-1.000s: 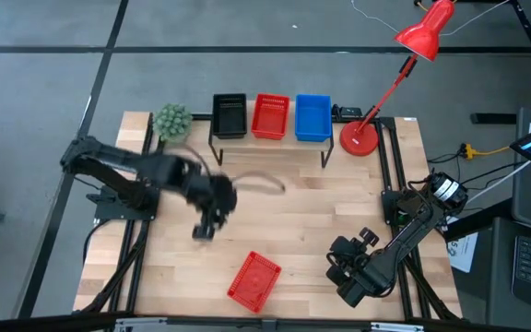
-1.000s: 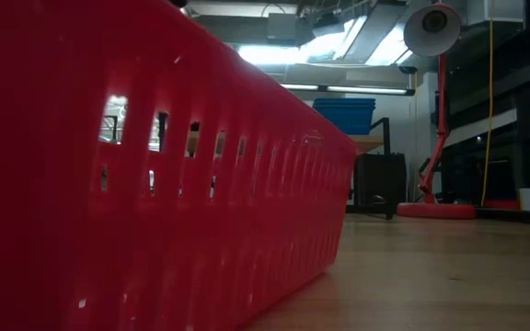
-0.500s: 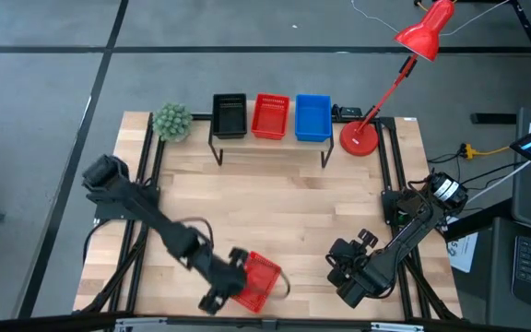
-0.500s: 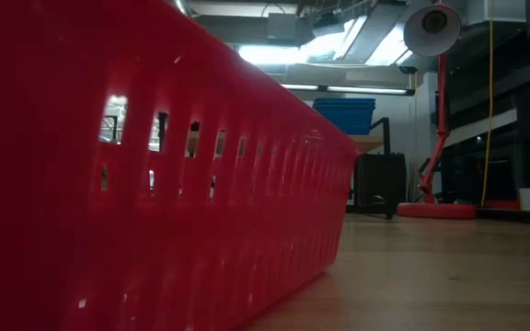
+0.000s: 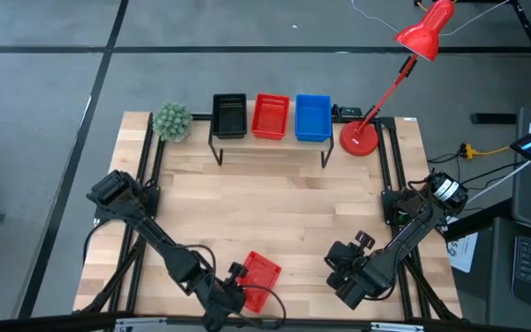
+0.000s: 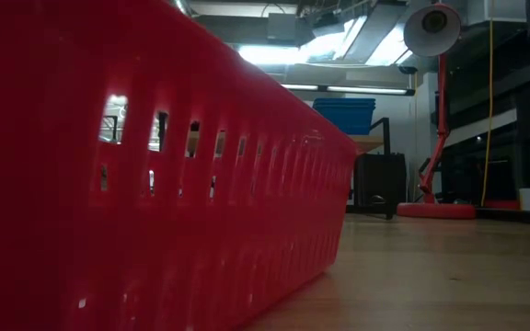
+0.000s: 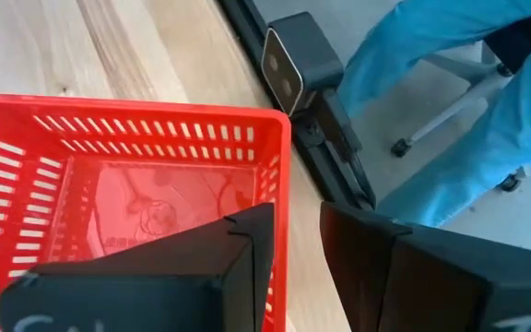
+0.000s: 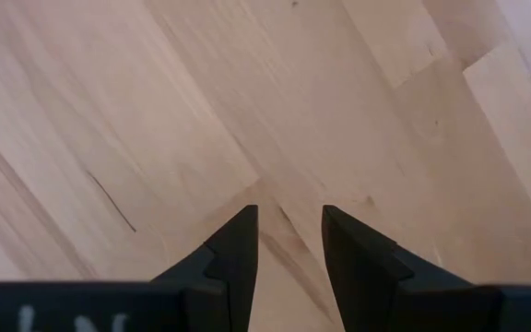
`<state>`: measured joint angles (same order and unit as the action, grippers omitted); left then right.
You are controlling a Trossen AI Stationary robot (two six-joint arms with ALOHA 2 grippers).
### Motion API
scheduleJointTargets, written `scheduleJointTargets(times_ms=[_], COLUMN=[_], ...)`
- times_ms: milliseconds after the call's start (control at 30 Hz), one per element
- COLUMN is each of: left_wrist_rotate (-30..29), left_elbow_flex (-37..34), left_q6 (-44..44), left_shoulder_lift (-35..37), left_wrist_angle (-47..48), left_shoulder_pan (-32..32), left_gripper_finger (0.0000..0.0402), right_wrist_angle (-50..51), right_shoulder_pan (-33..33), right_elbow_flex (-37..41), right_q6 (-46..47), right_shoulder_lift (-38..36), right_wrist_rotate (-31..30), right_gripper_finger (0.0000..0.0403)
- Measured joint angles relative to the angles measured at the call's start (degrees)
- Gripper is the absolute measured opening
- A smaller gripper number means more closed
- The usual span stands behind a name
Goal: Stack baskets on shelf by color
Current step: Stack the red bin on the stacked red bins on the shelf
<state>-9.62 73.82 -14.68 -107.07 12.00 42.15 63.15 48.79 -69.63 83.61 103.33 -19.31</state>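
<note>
The left gripper [image 7: 293, 267] sits at the near edge of the light wooden tabletop [image 5: 284, 207], its two dark fingers [image 7: 238, 277] set astride one side wall of the loose red plastic mesh basket [image 5: 258, 277], one finger inside the basket and one outside; the wall lies in the narrow gap, though whether the pads press on it cannot be told. From there the left arm [image 5: 146, 231] runs stretched out low across the table, back to its base at the left edge.

The right gripper [image 8: 289, 244] hangs just above bare wood near the right front corner, its fingers a little apart with nothing between them, the arm folded back toward its base on the right.

On the low wood-topped shelf with black metal legs [image 5: 270, 148] at the far side stand a black mesh basket [image 5: 230, 115], a red mesh basket [image 5: 271, 116] and a blue mesh basket [image 5: 312, 117], side by side. In the low view the loose red basket's wall fills most of the frame.

No legible writing shows.
</note>
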Motion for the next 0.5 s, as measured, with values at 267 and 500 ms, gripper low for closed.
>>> scheduleJointTargets(times_ms=[267,500], left_wrist_rotate=[-1.5,-1.4], left_elbow_flex=[0.0,0.0], left_q6=[-0.4,-2.6], left_shoulder_lift=[0.0,0.0], left_wrist_angle=[3.0,3.0], left_shoulder_pan=[0.0,0.2], left_gripper_finger=[0.0082,0.0082], right_wrist_angle=[-0.2,-0.2], right_shoulder_pan=[0.0,0.0], right_elbow_flex=[0.0,0.0], right_q6=[0.0,-0.1], right_shoulder_lift=[0.0,0.0], right_wrist_rotate=[0.0,0.0], right_gripper_finger=[0.0122,0.0122])
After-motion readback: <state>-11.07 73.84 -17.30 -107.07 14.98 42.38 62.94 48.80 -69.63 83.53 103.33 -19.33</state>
